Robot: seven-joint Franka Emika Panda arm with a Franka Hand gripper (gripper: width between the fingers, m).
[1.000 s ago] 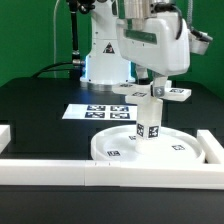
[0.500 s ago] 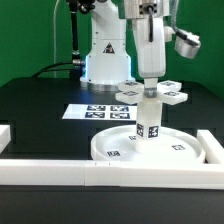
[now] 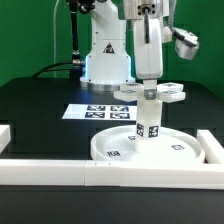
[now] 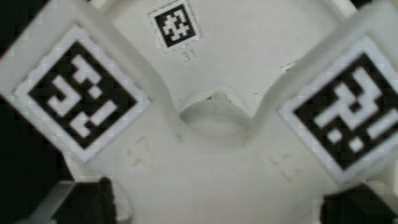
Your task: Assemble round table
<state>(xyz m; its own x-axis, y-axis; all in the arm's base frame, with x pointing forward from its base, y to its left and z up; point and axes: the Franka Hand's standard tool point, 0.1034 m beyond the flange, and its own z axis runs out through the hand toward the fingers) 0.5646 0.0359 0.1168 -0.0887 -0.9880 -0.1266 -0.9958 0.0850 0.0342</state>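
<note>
The large rimmed disc lies flat on the black table by the front rail. The short cylindrical leg stands upright in its central hub. The cross-shaped foot sits level on top of the leg. My gripper comes straight down onto the foot's middle and is opening around it. In the wrist view the foot fills the frame with its tagged arms, and my dark fingertips flank its centre body, the gripper opening around it.
The marker board lies behind the disc. White border rails run along the front, the exterior view's left and right. The robot base stands at the back.
My wrist has turned about the vertical axis and the foot has rotated with it on top of the leg. The disc and leg have stayed put.
</note>
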